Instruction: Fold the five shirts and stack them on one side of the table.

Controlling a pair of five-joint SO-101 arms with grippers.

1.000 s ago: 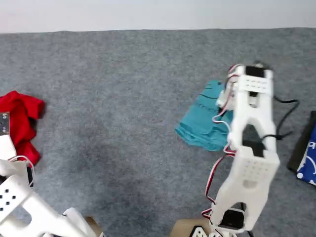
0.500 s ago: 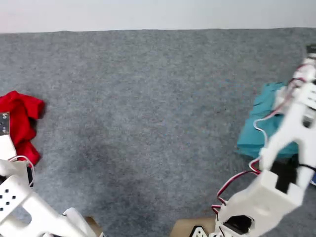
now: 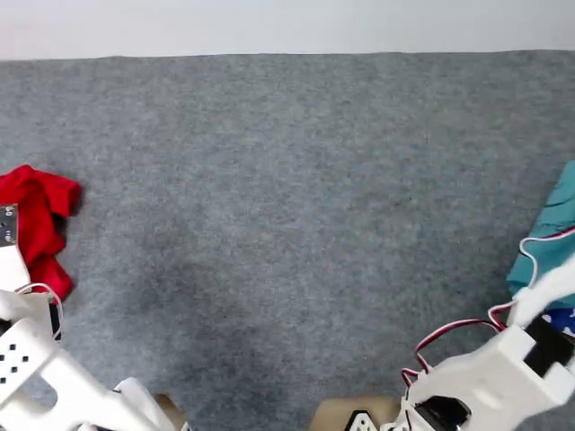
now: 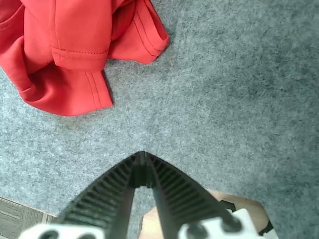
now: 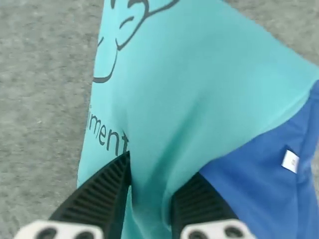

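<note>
Right gripper (image 5: 152, 174) is pinching the teal shirt (image 5: 199, 89), cloth bunched between its jaws. A blue shirt (image 5: 264, 189) lies just beside it, seemingly under the teal. Left gripper (image 4: 144, 159) is pressed together, red shirt (image 4: 75, 50) crumpled just ahead of its tips.

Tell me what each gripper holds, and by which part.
Right gripper: teal shirt, by a fabric fold near its print. Left gripper: nothing, shut.
</note>
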